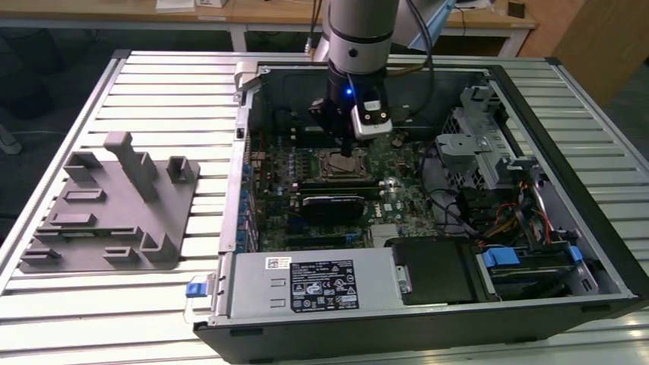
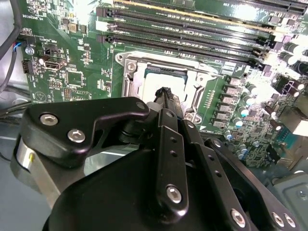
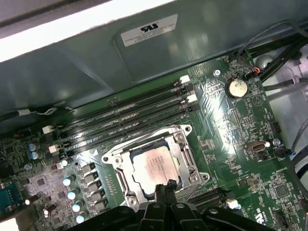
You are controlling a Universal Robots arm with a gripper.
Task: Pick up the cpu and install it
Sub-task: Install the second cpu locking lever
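Observation:
The cpu (image 3: 153, 166) (image 2: 155, 81) lies flat inside the metal-framed socket (image 3: 185, 131) (image 2: 129, 65) on the green motherboard, its silver top facing up. In the exterior view the cpu (image 1: 342, 162) sits mid-board inside the open computer case. My gripper (image 1: 348, 153) hangs straight over it. Its black fingertips (image 3: 168, 184) (image 2: 165, 92) are pressed together at the chip's edge, just over or touching its top, with nothing between them. The gripper body hides the near part of the socket in both wrist views.
Memory slots (image 3: 125, 113) run beside the socket, and a coin battery (image 3: 236, 87) sits further along the board. The case holds a power supply (image 1: 304, 281), a drive cage (image 1: 487, 144) and cables (image 1: 507, 220). A grey fixture (image 1: 112, 205) stands on the slatted table at the exterior view's left.

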